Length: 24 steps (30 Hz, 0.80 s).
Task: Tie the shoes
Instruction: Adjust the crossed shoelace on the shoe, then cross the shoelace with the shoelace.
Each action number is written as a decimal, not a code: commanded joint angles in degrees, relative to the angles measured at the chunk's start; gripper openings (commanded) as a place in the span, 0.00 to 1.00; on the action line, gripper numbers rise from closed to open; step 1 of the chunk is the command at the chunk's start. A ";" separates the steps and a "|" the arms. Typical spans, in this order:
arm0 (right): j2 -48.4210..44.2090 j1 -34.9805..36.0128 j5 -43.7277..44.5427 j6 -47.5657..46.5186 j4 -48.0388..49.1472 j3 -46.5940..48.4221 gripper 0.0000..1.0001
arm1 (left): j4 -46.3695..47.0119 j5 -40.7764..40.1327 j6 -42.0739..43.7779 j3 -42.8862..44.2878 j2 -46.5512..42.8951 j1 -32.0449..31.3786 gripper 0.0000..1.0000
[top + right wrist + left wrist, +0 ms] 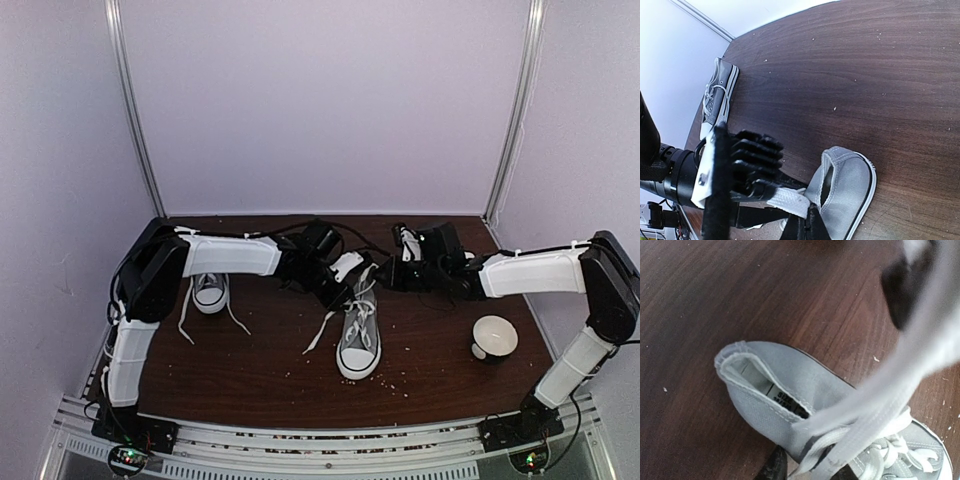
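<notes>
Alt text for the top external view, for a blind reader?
Two white-sleeved robot arms reach inward over a dark wooden table, left gripper and right gripper close together at the heel of a grey sneaker with loose white laces. A second grey sneaker sits by the left arm; a white cup sits at right.

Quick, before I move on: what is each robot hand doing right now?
Left hand: closing on a white lace of the grey sneaker.
Right hand: seems closed on the same lace, taut between them.
</notes>
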 commanded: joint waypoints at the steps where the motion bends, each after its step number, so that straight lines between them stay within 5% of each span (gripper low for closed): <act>1: -1.20 -0.72 -0.06 -0.39 -0.70 -0.33 0.00 | -0.78 2.03 2.43 -4.20 -3.23 -0.46 0.23; 9: 0.38 -0.81 -1.15 -0.24 -0.79 0.42 0.00 | 3.68 0.29 2.75 -8.03 -5.94 -0.78 0.00; 24: 1.51 -0.59 -7.30 -5.47 -8.01 3.89 0.00 | 24.81 -9.05 7.03 -23.43 -20.02 -3.12 0.00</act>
